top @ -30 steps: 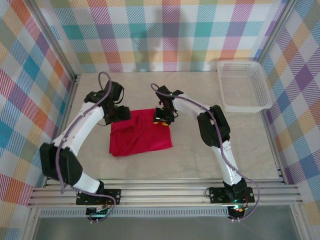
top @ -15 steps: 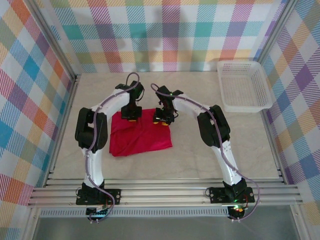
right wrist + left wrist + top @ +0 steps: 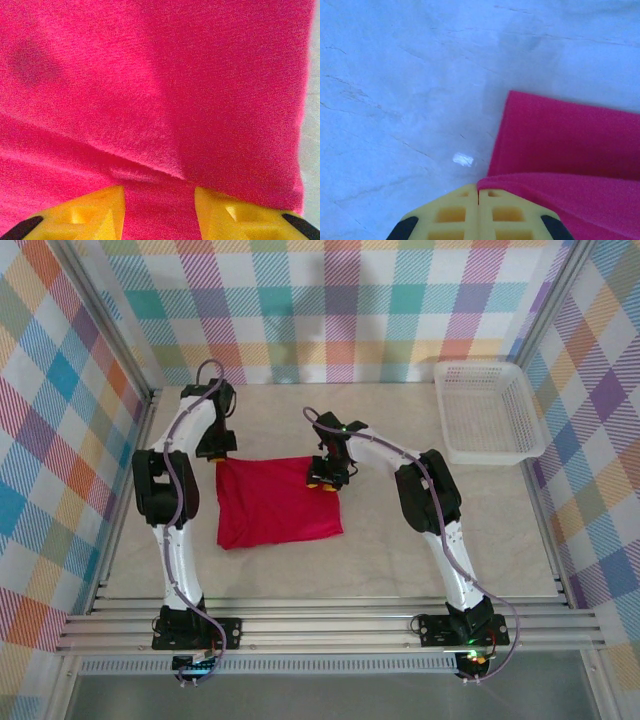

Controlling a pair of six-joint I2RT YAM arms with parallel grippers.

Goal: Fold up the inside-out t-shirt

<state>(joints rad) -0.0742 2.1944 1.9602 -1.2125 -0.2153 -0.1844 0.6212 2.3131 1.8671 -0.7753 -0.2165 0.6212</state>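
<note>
The inside-out t-shirt (image 3: 280, 505) lies as a flat red rectangle on the table, left of the middle. My left gripper (image 3: 218, 454) is at its far left corner. In the left wrist view its yellow fingers (image 3: 455, 212) are pressed together, with the edge of the red fabric (image 3: 570, 140) pinched at their tips (image 3: 479, 192). My right gripper (image 3: 322, 480) is low on the far right corner. In the right wrist view its fingers stand partly apart (image 3: 159, 205) with the red fabric (image 3: 160, 75) lying beneath them, not caught.
A white mesh basket (image 3: 480, 365) stands at the far right of the pale table (image 3: 420, 540). Checked walls close in the left, far and right sides. Both arms arch over the far half of the table.
The left gripper shut and swung from the shirt's left edge, past its far middle, to the far left corner. The loose fold there is now drawn out flat. The right arm has not moved.
</note>
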